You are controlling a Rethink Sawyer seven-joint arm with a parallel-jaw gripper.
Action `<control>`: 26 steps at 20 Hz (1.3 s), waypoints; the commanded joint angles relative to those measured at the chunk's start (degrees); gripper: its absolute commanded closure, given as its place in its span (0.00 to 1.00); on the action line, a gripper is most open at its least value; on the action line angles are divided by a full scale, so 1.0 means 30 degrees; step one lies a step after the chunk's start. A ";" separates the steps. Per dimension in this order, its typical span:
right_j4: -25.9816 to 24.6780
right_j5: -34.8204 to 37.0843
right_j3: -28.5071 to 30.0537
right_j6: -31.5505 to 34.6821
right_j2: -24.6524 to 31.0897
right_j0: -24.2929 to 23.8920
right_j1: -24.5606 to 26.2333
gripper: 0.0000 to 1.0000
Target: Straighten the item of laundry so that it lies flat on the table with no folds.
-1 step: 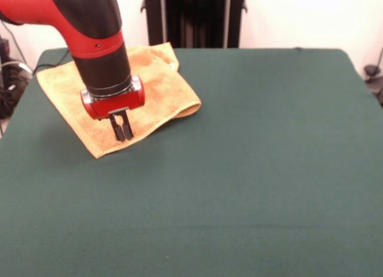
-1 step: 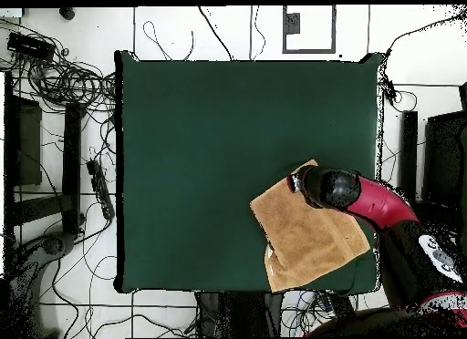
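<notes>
Orange-tan and fuzzy, the towel [image 1: 119, 94] lies at about ten o'clock on the green counter [image 1: 251, 169] in the front view, turned like a diamond. We think its three o'clock edge is folded over. Our gripper [image 1: 122, 128] hangs right over the towel's near corner, at six o'clock. The two black jaws point down with only a thin gap, nearly closed, holding nothing. The fold lies toward two o'clock from the jaws.
</notes>
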 commanded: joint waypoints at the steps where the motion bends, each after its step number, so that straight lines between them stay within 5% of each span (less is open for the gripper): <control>1: -0.0871 -0.1608 -0.1549 -0.0924 0.3814 0.0077 0.3154 1.00; 26: -0.1938 -0.0688 -0.2594 -0.1398 0.5198 -0.0296 0.4065 1.00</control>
